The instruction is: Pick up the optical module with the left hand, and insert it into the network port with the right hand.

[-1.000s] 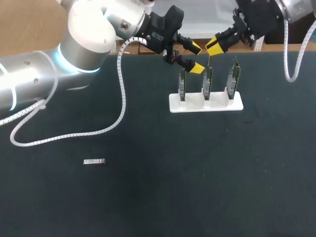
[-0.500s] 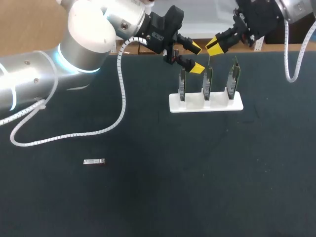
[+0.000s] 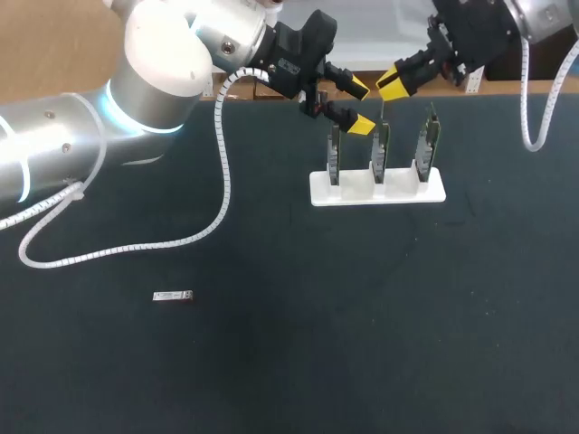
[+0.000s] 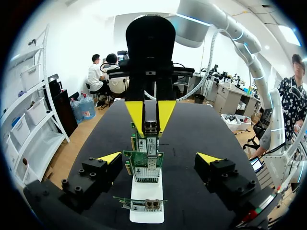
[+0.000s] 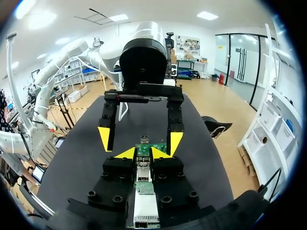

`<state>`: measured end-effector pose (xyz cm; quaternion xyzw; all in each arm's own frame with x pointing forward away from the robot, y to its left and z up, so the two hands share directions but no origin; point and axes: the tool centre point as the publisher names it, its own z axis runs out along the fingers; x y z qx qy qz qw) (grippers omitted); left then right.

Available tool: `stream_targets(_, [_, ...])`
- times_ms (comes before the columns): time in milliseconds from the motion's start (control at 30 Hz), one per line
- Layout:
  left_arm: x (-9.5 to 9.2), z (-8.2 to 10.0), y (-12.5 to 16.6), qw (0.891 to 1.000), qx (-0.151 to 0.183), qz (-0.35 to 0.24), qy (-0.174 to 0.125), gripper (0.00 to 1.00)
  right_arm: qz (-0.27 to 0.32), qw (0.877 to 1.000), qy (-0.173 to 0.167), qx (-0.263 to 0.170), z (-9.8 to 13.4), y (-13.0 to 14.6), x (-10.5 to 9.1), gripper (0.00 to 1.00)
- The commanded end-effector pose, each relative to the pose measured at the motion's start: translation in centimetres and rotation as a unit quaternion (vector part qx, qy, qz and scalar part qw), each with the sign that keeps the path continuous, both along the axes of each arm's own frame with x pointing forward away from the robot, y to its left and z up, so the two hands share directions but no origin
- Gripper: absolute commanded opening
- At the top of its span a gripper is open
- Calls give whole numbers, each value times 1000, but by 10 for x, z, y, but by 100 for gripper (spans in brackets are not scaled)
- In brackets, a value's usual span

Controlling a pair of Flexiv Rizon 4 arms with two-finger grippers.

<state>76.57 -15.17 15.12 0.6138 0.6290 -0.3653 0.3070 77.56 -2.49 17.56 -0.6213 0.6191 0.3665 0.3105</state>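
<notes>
Pinching an optical module upright, right hand is clenched on it just above the middle card of the white rack, likely lined up for insertion. Left hand hangs released beside it, giving room. Second module lies on the surface, well apart.

the table has a plain, near-black surface. the optical module is silver-grey. the stand is white, and its three boards are green. the left gripper and right gripper are black with bright yellow tips. the grey metal piece between the right one's tips is dull silver. the left arm is silver with a pale blue ring, and its coiled cable is white.
</notes>
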Motion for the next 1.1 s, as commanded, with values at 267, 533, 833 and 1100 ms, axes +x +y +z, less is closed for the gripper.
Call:
stream_targets(267, [-1,0,0,1000,0,1,-1,100,-4,1000,-3,3,0,-2,-7,0])
stream_targets(533, [-1,0,0,1000,0,1,-1,100,1,1000,-4,0,-2,0,-8,0])
stream_targets(833, [-1,0,0,1000,0,1,-1,100,-1,1000,-4,3,1,-2,-6,0])
stream_targets(1100, [-1,0,0,1000,0,1,-1,100,0,1000,-7,4,0,-1,-3,0])
